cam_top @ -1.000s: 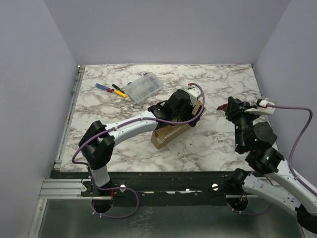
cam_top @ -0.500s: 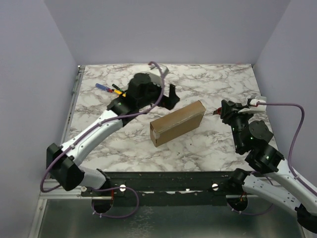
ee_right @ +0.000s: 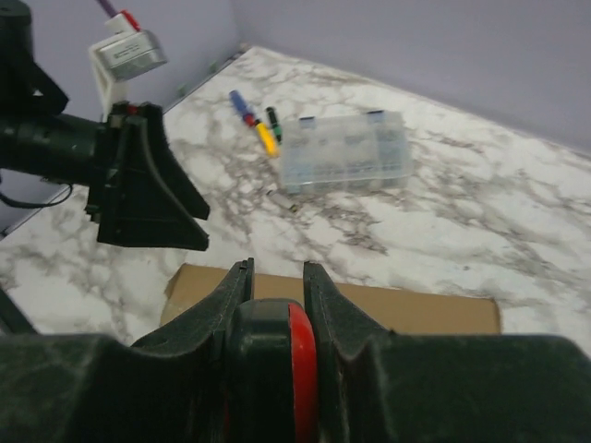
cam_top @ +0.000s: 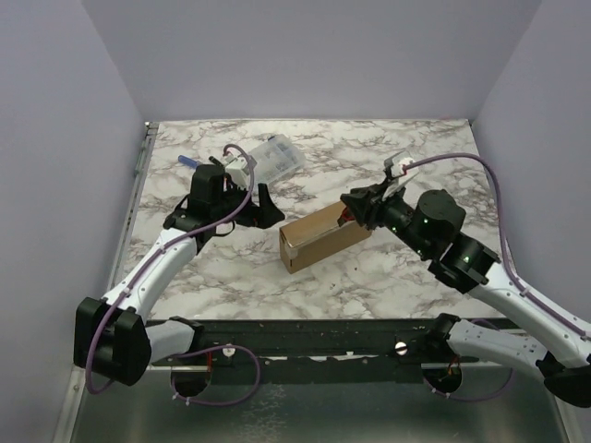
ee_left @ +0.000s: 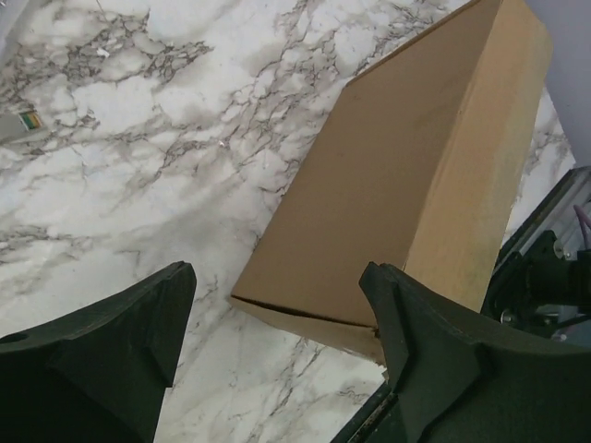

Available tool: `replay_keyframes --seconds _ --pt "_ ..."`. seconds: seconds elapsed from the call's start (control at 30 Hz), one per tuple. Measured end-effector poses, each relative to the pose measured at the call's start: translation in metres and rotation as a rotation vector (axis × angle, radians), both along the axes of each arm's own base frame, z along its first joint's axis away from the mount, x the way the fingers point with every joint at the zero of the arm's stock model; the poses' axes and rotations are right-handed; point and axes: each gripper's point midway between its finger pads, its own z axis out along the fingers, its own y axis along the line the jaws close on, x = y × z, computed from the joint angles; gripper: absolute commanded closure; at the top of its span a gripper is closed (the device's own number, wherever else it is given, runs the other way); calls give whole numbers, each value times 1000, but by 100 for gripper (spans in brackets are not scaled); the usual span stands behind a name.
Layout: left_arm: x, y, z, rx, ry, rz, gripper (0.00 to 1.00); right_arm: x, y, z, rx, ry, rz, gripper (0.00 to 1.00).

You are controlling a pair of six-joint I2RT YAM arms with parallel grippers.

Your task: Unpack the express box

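The express box (cam_top: pixel 323 238) is a closed brown cardboard mailer lying slantwise in the middle of the marble table. My left gripper (cam_top: pixel 263 208) is open and empty, just left of the box's far-left side. In the left wrist view (ee_left: pixel 277 269) its fingers frame the box's near corner (ee_left: pixel 406 185). My right gripper (cam_top: pixel 355 208) hovers over the box's right end, shut on a black and red tool (ee_right: pixel 277 360). The box's top edge (ee_right: pixel 406 309) shows just beyond the right gripper (ee_right: pixel 277 269).
A clear plastic compartment case (cam_top: pixel 272 159) stands behind the box, also in the right wrist view (ee_right: pixel 346 152). Coloured screwdrivers (ee_right: pixel 254 120) lie left of it. A small metal piece (ee_right: pixel 282 201) lies between the case and the box. Purple walls enclose the table.
My left arm lifted off the box, swung back left, then came down at the box's left. My right arm moved left to the box's right end, still holding the tool.
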Motion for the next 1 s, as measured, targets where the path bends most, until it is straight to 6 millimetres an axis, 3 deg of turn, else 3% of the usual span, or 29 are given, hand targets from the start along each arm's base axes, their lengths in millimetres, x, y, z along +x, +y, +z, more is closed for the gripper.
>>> replay_keyframes --seconds 0.13,0.27,0.4,0.5,0.6,0.73,1.0 --pt "-17 4 -20 -62 56 -10 13 -7 34 -17 2 67 141 99" --pt "-31 -2 -15 -137 35 -54 12 -16 57 -19 40 98 235 99" --pt "-32 -6 -2 -181 -11 -73 5 -19 75 -25 55 123 285 99" --pt "-28 -4 8 -205 -38 -60 7 -20 83 -34 45 149 303 99" --pt "-26 -3 14 -226 -46 -49 15 -22 87 -37 43 161 312 99" --pt "-31 -4 4 -237 -22 -53 21 -27 93 -31 52 147 330 99" --pt "-39 -6 -6 -249 5 -86 15 -35 111 -20 49 118 329 99"
